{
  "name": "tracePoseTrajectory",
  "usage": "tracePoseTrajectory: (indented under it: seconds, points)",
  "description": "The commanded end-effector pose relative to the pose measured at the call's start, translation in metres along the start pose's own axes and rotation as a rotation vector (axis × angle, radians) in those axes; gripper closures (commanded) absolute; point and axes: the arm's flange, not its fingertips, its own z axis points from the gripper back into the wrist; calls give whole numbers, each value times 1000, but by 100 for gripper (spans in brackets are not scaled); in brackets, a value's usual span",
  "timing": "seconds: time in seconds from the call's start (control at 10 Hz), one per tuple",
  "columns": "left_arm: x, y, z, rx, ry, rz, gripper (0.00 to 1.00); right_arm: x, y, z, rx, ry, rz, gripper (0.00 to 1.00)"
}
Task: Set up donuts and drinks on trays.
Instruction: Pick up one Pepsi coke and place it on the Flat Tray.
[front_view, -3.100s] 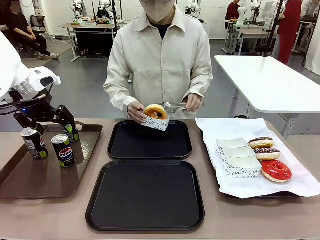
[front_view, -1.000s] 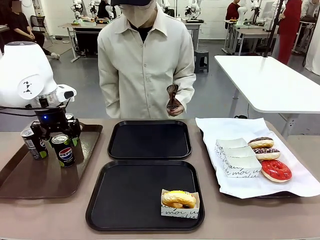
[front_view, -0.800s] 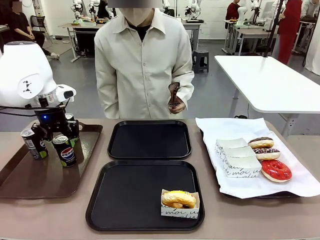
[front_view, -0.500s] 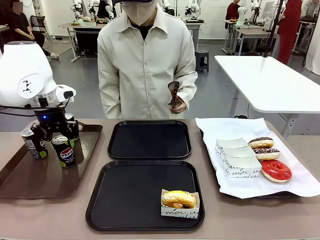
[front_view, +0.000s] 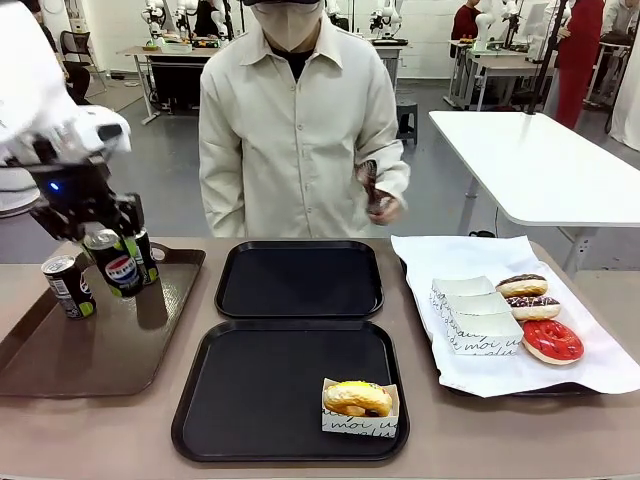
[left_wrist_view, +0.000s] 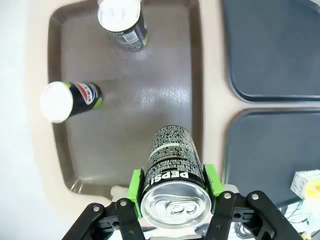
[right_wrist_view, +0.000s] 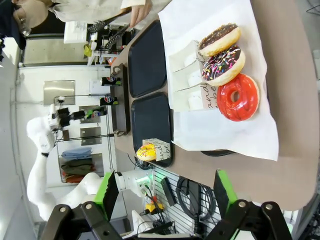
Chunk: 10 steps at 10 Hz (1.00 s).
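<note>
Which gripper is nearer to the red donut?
Right. The right gripper hangs open at the table end with the red donut; the left gripper, holding a Pepsi can, is over the brown tray at the opposite end.

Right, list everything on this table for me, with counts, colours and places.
black trays: two, matte black; far one in front of the person, near one holding one donut
yellow donut: one, in a white sleeve, near tray's right front corner
brown tray: one, table's left
Pepsi can: one, black-blue, held above the brown tray
other cans: two, dark with green marks, standing on the brown tray
white paper: one sheet, table's right
loose donuts: three on the paper; chocolate, sprinkled chocolate, red
empty sleeves: a stack, white, beside those donuts
tongs: one pair, in the person's hand
left gripper: jaws shut on the Pepsi can
right gripper: jaws open, holding nothing
</note>
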Motion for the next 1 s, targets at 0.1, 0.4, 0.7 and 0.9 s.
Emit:
tracePoseTrajectory:
  seconds: [0.1, 0.4, 0.7, 0.9]
  points:
    - [-29, 16, 32, -9, -63, 4, 100, 0, 0, 2, 17, -5, 8, 0]
    - [-28, 4, 46, -11, -59, 1, 100, 0, 0, 2, 17, -5, 8, 0]
    - [-48, -6, 31, -7, -76, -66, 41, 0, 0, 2, 17, -5, 8, 0]
    - [-90, -67, 9, -49, -27, -244, 41, 0, 0, 2, 17, -5, 8, 0]
